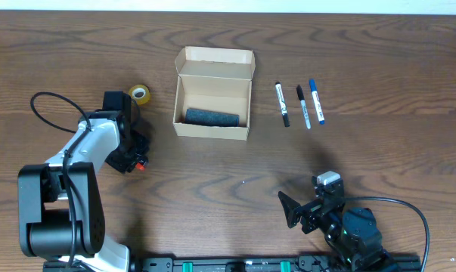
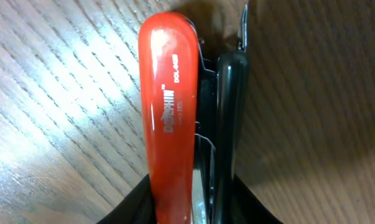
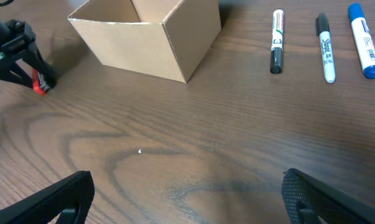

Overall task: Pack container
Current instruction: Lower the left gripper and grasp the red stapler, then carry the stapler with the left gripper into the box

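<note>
Nearest the robot's base, the right gripper (image 3: pixel 187 186) stands spread wide well above the table (image 1: pixel 228 166). Farther out on the left side, the left gripper (image 2: pixel 196 202) pinches a red stapler (image 2: pixel 168 87) by its sides, low against the wood. Beyond, mid-table, the box (image 1: pixel 215 66) sits open with its flap up at the far edge and a dark grey block (image 1: pixel 211 117) inside. A tape roll (image 1: pixel 140 94) lies to its left. Three markers (image 1: pixel 303 106) lie side by side to its right.

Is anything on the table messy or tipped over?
Only a little thing: the red stapler lies on its side, red top beside black base, between the fingers of the left gripper. The box stands open and straight; the three markers lie in a tidy row.
</note>
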`<state>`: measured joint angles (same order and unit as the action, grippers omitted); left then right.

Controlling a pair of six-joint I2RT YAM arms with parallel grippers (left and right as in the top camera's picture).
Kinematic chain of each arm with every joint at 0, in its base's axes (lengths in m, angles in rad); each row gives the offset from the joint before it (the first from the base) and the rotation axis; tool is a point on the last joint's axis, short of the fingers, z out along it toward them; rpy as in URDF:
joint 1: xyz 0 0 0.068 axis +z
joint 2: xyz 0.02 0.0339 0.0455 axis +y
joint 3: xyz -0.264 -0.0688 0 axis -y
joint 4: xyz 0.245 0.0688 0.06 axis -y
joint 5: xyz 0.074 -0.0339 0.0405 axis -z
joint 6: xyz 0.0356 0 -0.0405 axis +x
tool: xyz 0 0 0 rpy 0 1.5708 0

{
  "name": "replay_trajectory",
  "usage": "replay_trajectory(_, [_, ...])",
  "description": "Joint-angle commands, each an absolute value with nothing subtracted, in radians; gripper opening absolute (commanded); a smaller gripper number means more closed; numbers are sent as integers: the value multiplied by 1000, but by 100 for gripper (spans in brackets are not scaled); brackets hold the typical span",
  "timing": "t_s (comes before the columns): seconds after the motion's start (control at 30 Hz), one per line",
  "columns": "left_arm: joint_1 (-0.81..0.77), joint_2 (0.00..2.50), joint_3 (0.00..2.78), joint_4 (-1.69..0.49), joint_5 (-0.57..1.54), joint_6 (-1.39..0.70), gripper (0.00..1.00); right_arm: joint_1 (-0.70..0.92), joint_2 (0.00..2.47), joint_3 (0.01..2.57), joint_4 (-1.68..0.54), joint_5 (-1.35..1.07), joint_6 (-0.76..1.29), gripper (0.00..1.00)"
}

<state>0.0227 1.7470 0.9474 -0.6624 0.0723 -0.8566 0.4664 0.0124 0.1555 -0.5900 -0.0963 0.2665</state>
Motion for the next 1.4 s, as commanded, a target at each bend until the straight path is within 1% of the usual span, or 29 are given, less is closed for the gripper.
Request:
replay_trajectory(0.0, [26,1782,942,-673,72,-852,25,477,6,152,-590,-94,253,99])
replay_trajectory(0.13, [26,1782,943,-680,72,-852,17,477,6,152,-590,-94,253,99])
replay_trajectory(0.23, [26,1782,944,-685,72,-852,6,477,6,152,-590,-94,253,99])
replay_trajectory(0.53, [23,1739,1000,-768,73,-859,6,477,6,152,-590,-94,253,99])
replay_trajectory(0.77, [-13,1629,1115,-834,133,-983,6,477,6,152,-590,-94,253,99])
replay_trajectory(1.0, [-129,1582,1245,-832,158,-1119,6,477,6,152,-590,-94,253,99])
replay_trajectory(1.13, [-221,1582,1303,-780,158,-1190,6,477,6,152,-590,-94,253,99])
replay_trajectory(1.37, [-363,1602,1332,-572,139,-1336,6,477,6,152,-590,-94,253,99])
